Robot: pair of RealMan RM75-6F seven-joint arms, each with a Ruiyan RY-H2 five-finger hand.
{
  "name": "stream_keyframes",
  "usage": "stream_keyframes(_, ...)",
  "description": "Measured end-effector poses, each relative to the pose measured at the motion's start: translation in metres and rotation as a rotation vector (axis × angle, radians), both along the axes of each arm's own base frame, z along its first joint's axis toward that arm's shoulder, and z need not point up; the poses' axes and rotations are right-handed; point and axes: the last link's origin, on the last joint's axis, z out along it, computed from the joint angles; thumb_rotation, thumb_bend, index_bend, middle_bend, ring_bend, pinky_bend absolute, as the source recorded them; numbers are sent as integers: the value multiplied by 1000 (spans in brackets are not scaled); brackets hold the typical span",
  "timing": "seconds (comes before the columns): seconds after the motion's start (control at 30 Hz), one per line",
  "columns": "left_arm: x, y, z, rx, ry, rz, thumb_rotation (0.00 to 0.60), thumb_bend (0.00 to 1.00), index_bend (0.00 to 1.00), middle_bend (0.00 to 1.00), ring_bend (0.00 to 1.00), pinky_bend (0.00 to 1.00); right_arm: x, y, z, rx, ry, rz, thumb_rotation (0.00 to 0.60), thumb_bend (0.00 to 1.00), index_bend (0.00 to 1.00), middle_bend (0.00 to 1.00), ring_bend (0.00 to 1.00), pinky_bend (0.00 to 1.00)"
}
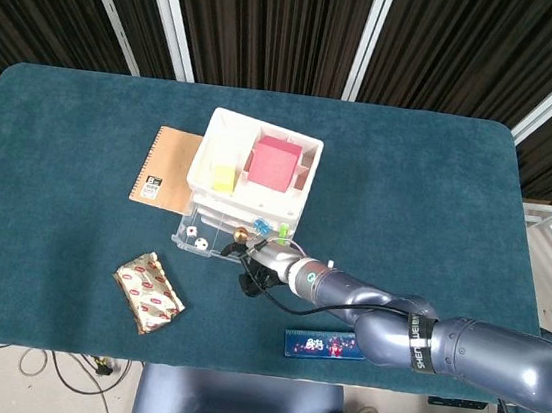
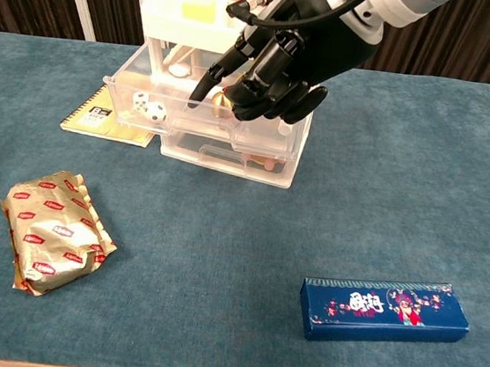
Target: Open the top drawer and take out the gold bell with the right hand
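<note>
- Two views showed the same table (image 1: 84, 133); first the head view, looking down on its blue-green cloth.
- A white set of drawers (image 1: 251, 178) stood near the middle of the table, with a pink block (image 1: 274, 163) and a yellow block (image 1: 222, 178) in its open top tray.
- The top drawer (image 1: 202, 235) was pulled out toward the robot, and a white die and a small soccer ball lay inside it.
- The gold bell (image 1: 240, 233) sat in the top drawer, just beside the fingertips of the right hand (image 1: 261, 264).
- A brown notebook (image 1: 165, 169) lay touching the left side of the drawers.
- A shiny gold packet (image 1: 148, 292) lay nearer the front, and a long blue box (image 1: 323, 345) lay partly under the right arm.
- The left hand did not show.

- Next the chest view, from low and in front.
- The right hand (image 2: 281, 59) hung over the top drawer (image 2: 161, 107) with its dark fingers (image 2: 218, 74) curled down at the drawer's front wall.
- The gold bell (image 2: 222, 104) showed just under those fingers, but I could not tell if the hand held it, touched it, or was open or closed.
- A die and a small soccer ball lay to the left of the bell in the same drawer.
- The lower drawer (image 2: 230, 157) held something pinkish, too blurry to name.
- The notebook (image 2: 111, 117), the gold packet (image 2: 51, 232) and the blue box (image 2: 383, 309) lay on the table (image 2: 218, 260).
</note>
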Motion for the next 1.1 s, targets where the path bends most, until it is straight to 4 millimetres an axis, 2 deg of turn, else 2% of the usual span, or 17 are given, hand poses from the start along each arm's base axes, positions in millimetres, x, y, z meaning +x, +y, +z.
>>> stream_keyframes(1.1, 0, 0, 0, 2, -2, -5, 600, 257, 119, 0, 9, 0, 6, 5, 1, 36, 15, 25, 600, 710, 168, 812, 922, 943)
